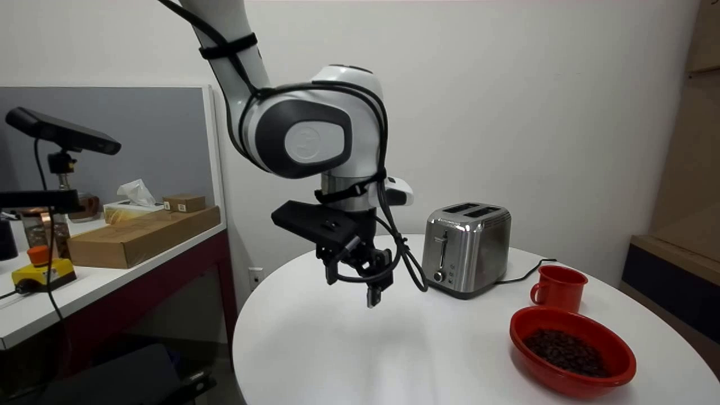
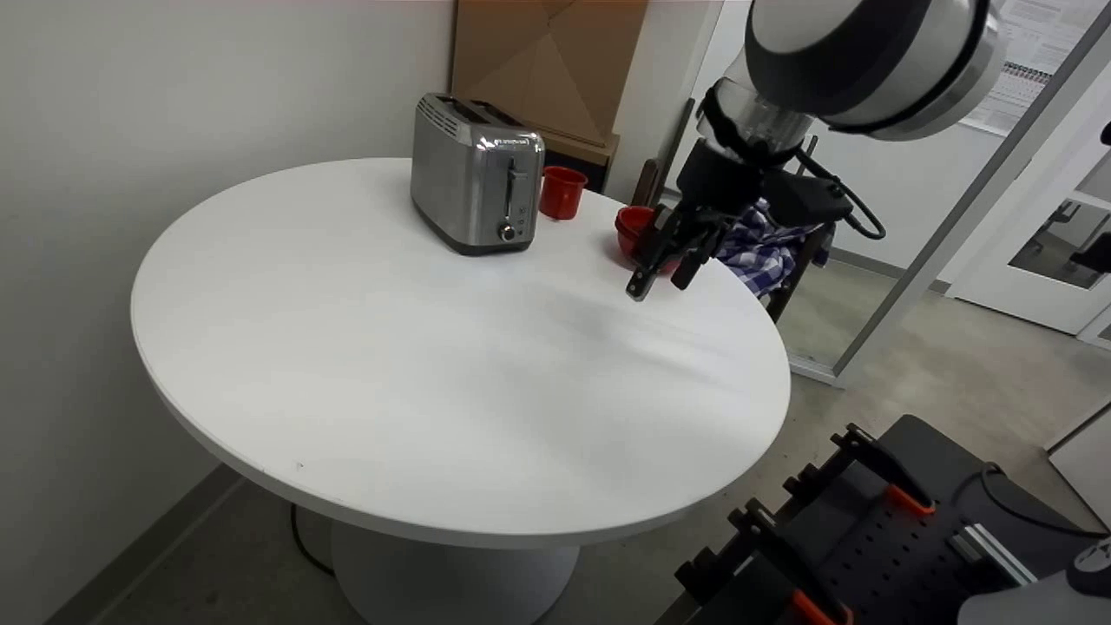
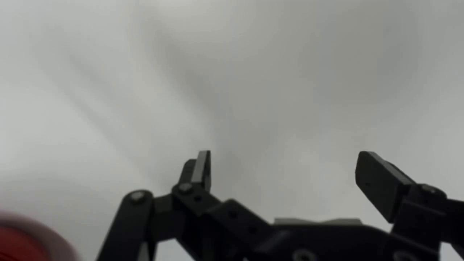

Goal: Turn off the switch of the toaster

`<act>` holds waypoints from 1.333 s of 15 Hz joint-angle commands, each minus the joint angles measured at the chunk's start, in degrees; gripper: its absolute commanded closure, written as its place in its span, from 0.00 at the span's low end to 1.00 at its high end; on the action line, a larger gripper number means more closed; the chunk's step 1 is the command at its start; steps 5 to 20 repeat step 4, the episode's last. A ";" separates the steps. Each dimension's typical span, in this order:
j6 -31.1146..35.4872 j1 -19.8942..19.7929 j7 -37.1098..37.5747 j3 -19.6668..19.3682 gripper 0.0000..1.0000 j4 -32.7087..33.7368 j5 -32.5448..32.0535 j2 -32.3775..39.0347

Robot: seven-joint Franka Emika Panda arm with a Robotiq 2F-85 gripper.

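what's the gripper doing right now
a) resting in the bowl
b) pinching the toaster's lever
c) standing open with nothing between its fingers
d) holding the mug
c: in the wrist view the gripper has its fingers wide apart with only table showing between them, and in an exterior view the toaster, mug and bowl all stand apart from it.

Nothing legible anywhere for me, tbh. There's a faint emblem (image 1: 308,142) on the robot arm (image 1: 270,135), just a blur, and the little cardboard box (image 1: 191,201) has pale tags (image 1: 181,207) too tiny to make out. Same deal with the print on those papers (image 2: 1015,91) in the back, way too small.
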 commanded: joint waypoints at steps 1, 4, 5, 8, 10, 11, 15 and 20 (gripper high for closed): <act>-2.55 1.60 -0.68 -1.14 0.00 0.11 0.73 -1.56; -4.50 1.90 -1.24 -1.46 0.00 0.03 0.89 -3.44; -4.50 1.90 -1.24 -1.46 0.00 0.03 0.89 -3.44; -4.50 1.90 -1.24 -1.46 0.00 0.03 0.89 -3.44; -4.50 1.90 -1.24 -1.46 0.00 0.03 0.89 -3.44; -4.50 1.90 -1.24 -1.46 0.00 0.03 0.89 -3.44; -4.50 1.90 -1.24 -1.46 0.00 0.03 0.89 -3.44; -4.50 1.90 -1.24 -1.46 0.00 0.03 0.89 -3.44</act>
